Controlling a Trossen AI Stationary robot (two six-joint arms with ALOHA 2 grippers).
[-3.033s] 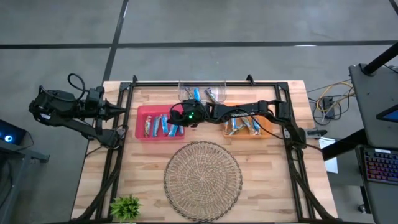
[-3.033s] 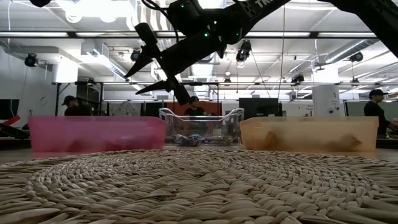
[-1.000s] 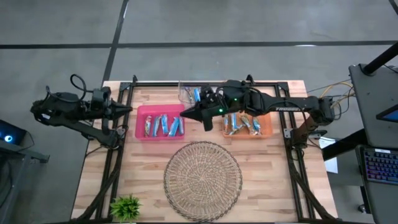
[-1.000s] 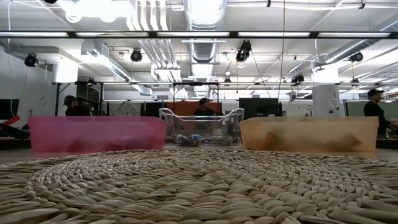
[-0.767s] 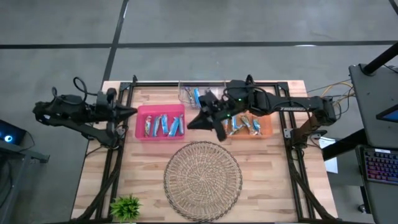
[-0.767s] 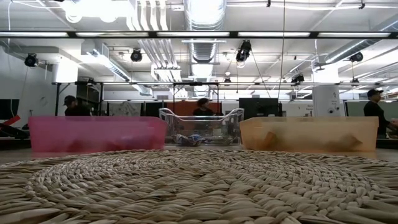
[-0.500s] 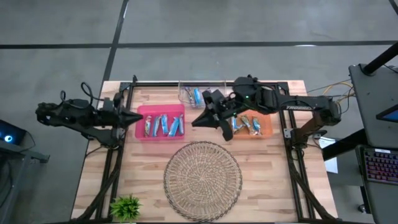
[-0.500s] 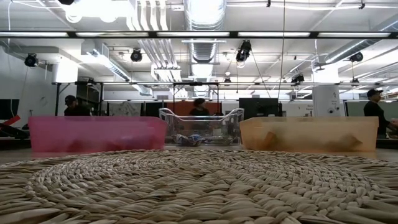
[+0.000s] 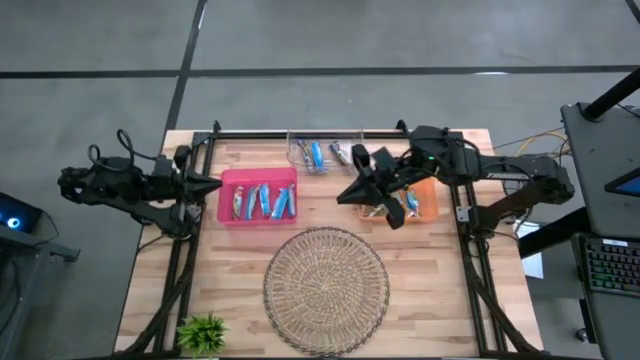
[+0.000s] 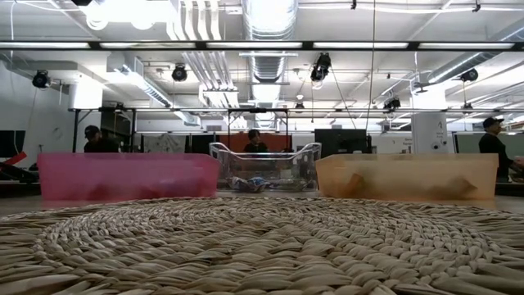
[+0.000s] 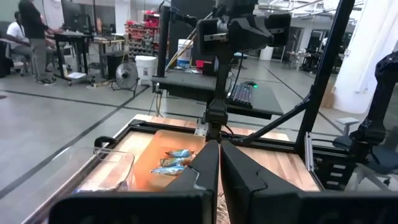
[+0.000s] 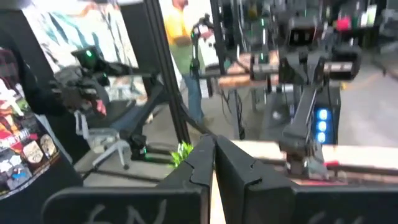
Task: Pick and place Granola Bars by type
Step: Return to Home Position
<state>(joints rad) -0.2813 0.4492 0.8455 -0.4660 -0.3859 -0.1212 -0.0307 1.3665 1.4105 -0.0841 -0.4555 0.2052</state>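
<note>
Blue-wrapped granola bars (image 9: 262,200) lie in the pink tray (image 9: 226,180). More bars (image 9: 408,203) lie in the orange tray (image 9: 430,190), and a few (image 9: 318,154) in the clear tray (image 9: 296,140) at the far edge. My right gripper (image 9: 340,198) hangs shut and empty above the gap between the pink and orange trays, pointing toward the table's left. My left gripper (image 9: 215,184) is shut and empty just outside the pink tray's left wall, pointing right. The low view shows neither gripper.
A round woven mat (image 9: 326,290) covers the middle near part of the table, and fills the foreground in the low view (image 10: 262,246). A small green plant (image 9: 203,332) stands at the near left corner. A black frame (image 9: 330,133) runs along the table's edges.
My right gripper has drawn back toward the table's right edge, from beside the pink tray to the gap before the orange tray, rolling about its own axis as it went. It has closed and is empty. The bars and trays have not moved.
</note>
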